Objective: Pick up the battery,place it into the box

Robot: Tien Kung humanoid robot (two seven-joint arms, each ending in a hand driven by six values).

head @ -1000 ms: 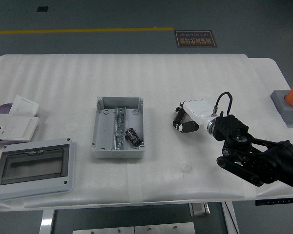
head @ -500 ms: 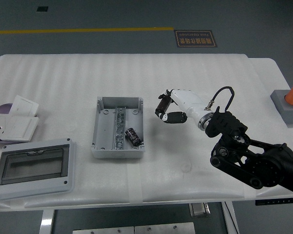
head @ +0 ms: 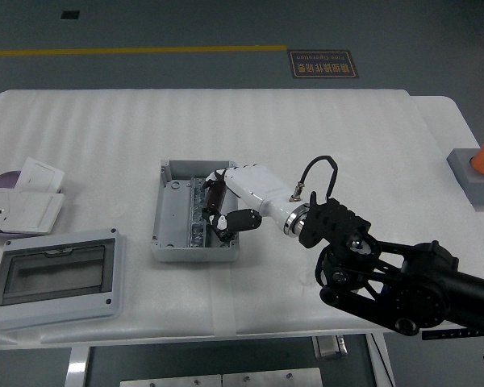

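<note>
An open grey box (head: pixel 166 171) lies left of the table's middle, with a metal rail (head: pixel 196 211) down its centre. My right hand (head: pixel 219 206), white with black fingers, hangs over the box's right half. Its fingers are curled around a dark cylindrical battery (head: pixel 216 193), held well above the box floor. The thumb (head: pixel 235 221) covers the spot where a second battery lay, so that one is hidden. My left arm does not show.
A grey lid with a clear window (head: pixel 52 278) lies at the front left. Behind it are a white socket plate (head: pixel 16 211), a white card (head: pixel 39 173) and a purple disc (head: pixel 0 179). A grey block with an orange cylinder (head: pixel 477 168) stands at the right edge.
My right hand has carried the battery leftward from the table's right-centre to over the box's right half. The arm has stretched further in.
</note>
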